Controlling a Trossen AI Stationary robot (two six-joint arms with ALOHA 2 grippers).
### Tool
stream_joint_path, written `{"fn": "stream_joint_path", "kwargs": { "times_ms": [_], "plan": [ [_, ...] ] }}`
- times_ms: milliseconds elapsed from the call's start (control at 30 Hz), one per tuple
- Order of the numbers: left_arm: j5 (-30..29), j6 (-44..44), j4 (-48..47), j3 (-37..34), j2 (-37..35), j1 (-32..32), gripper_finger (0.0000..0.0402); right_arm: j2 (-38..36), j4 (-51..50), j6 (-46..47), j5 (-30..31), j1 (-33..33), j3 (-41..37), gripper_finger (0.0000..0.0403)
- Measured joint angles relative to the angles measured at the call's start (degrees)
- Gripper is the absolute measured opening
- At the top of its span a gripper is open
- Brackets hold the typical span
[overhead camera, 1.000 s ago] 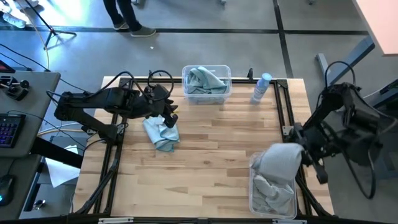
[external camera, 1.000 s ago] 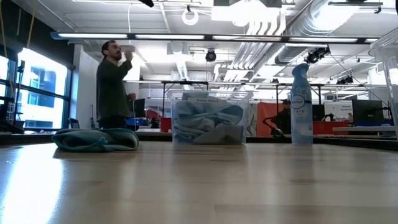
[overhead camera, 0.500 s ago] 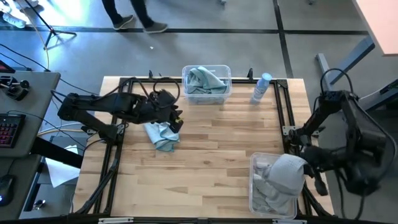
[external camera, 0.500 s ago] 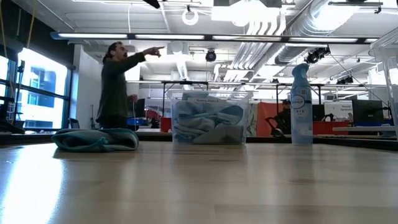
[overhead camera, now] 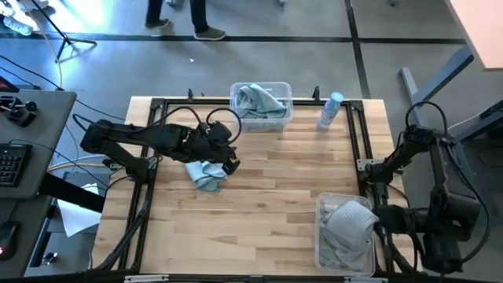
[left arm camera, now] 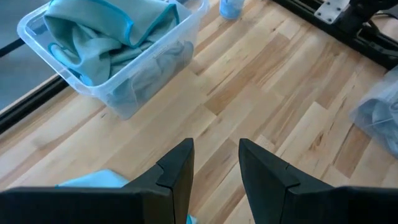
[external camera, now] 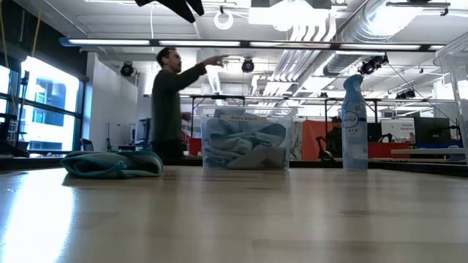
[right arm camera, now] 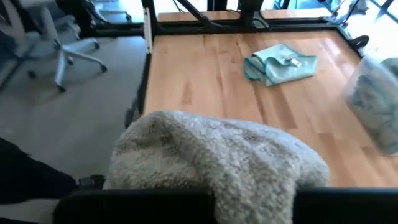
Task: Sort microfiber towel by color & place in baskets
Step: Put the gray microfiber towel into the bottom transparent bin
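Hovering with fingers apart above the teal towel [overhead camera: 206,174], left gripper [overhead camera: 229,160]; right gripper [overhead camera: 380,229] clamps grey towel [overhead camera: 350,224].

On the wooden slatted table [overhead camera: 267,196], at the far edge near the middle: a clear plastic rectangular tub [overhead camera: 261,106] with pale teal cloths [overhead camera: 259,100] inside. Right of it, the white-blue spray bottle [overhead camera: 329,111]. Left of centre, a loose teal-edged cloth [overhead camera: 205,173], apart from that tub. At the near right corner, a second clear tub [overhead camera: 343,233] with grey cloths [overhead camera: 348,224] in it.
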Motion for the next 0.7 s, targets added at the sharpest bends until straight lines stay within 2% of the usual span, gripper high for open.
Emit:
{"fn": "stream_joint_path", "kwargs": {
  "times_ms": [200,433,700],
  "plan": [
    [0.19,1.03,0.01,0.0,-0.05,0.0,0.0117,0.16,3.32,5.75,-1.01,0.49,-2.07,0.0],
    [5.04,4.47,0.0,0.0,-0.07,0.0,0.0117,0.24,8.6,14.52,-13.03,-1.18,-13.06,0.0],
    [7.93,5.64,-0.01,0.0,-0.07,-1.2,0.0117,0.24,25.65,16.8,-26.09,-6.12,-24.06,0.0]
  ]
}}
